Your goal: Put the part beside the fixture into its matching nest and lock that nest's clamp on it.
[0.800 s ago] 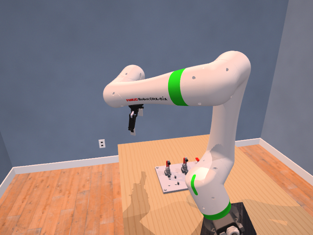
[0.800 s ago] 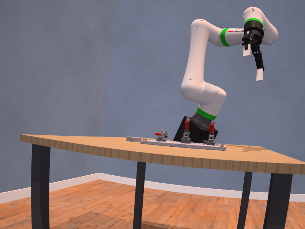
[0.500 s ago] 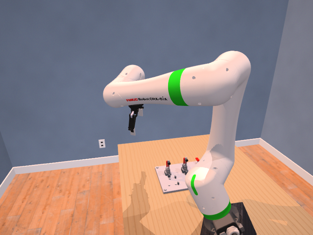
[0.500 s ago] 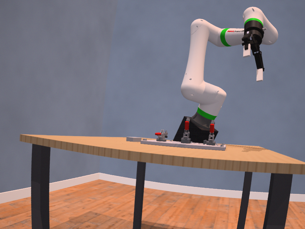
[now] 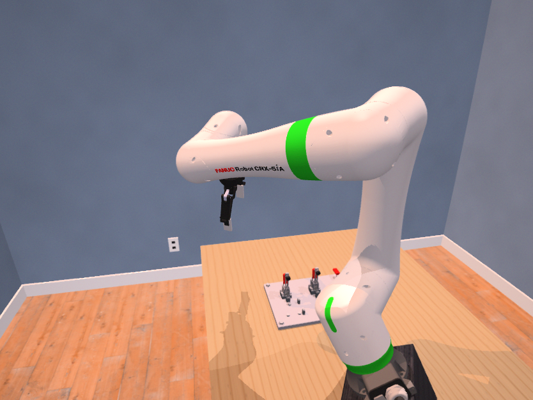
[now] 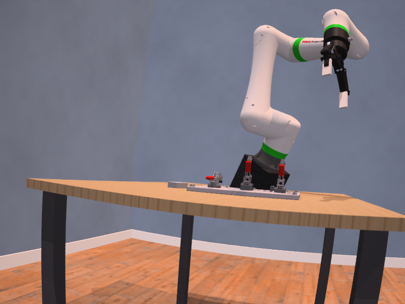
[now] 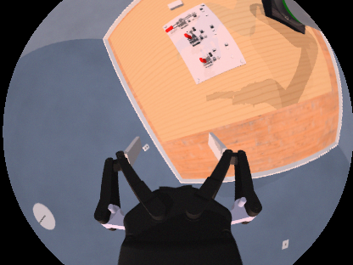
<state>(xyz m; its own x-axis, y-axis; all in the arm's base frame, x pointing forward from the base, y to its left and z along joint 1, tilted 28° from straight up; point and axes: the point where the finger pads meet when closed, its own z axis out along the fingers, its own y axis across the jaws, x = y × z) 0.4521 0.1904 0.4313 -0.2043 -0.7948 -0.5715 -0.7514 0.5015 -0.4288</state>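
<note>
The grey fixture plate (image 5: 279, 317) (image 6: 228, 190) (image 7: 227, 63) lies on the wooden table (image 5: 234, 266) (image 6: 130, 193) (image 7: 148, 77) and carries three toggle clamps. Two clamps stand with their red handles upright (image 5: 284, 277) (image 5: 315, 271) (image 6: 248, 166) (image 6: 281, 170). The third clamp's red handle (image 6: 210, 177) (image 5: 336, 270) lies level. The part, a small grey block (image 6: 177, 184) (image 7: 175, 6), lies flat on the table just beyond the plate's end near that third clamp; the arm hides it in the top view. My gripper (image 5: 233, 208) (image 6: 334, 86) (image 7: 174, 140) is open and empty, high above and out past the table's edge.
The robot's black base (image 5: 415, 365) (image 6: 240, 175) (image 7: 278, 8) stands on the table behind the plate. The arm's lower links rise right beside the plate and hide its near corner in the top view.
</note>
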